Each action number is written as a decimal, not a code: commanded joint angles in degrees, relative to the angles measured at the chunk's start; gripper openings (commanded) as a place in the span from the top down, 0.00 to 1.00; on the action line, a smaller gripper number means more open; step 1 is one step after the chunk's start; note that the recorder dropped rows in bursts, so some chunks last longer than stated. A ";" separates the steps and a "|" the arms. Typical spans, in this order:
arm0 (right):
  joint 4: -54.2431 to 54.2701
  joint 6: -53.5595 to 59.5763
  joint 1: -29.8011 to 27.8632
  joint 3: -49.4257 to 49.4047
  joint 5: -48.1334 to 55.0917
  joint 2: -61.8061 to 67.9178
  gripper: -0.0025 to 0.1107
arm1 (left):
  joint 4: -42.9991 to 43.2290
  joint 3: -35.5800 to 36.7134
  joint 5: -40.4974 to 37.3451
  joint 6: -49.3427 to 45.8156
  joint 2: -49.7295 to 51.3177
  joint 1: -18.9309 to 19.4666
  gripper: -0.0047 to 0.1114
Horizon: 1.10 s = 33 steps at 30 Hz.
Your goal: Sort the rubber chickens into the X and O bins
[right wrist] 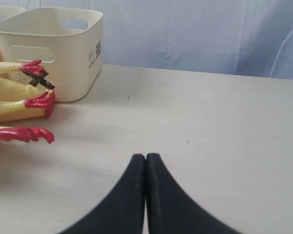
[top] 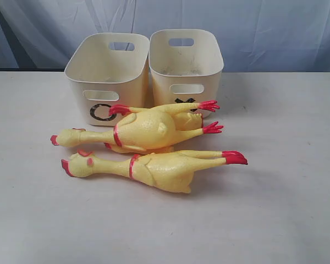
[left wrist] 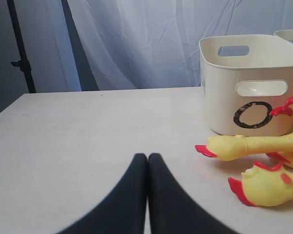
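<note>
Two cream bins stand side by side at the far middle of the surface [top: 275,209]: the O bin [top: 126,88] on the left and the X bin [top: 170,77] on the right, both looking empty. Just in front of them lies a heap of chickens [top: 146,129], the top one's head to the left and red feet to the right, the feet covering part of the X mark. I cannot tell how many pieces are in the heap. The near chicken [top: 162,168] lies alone right beside the heap, pointing the same way as the top one. The left tool [left wrist: 147,157] is clenched, its fingers pressed together on nothing, well above bare surface left of the chickens. The right tool [right wrist: 145,156] is likewise clenched and empty, to their right.
</note>
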<state>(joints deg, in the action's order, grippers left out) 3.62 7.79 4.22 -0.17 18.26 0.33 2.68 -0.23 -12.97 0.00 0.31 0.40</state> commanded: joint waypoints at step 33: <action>-0.55 0.04 -0.19 0.17 -0.81 -0.33 0.99 | -0.08 0.23 0.58 0.00 -0.31 0.07 0.96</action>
<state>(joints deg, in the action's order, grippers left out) 3.24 7.79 4.22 -0.17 18.26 0.33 2.68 -0.23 -12.97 0.00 0.31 0.40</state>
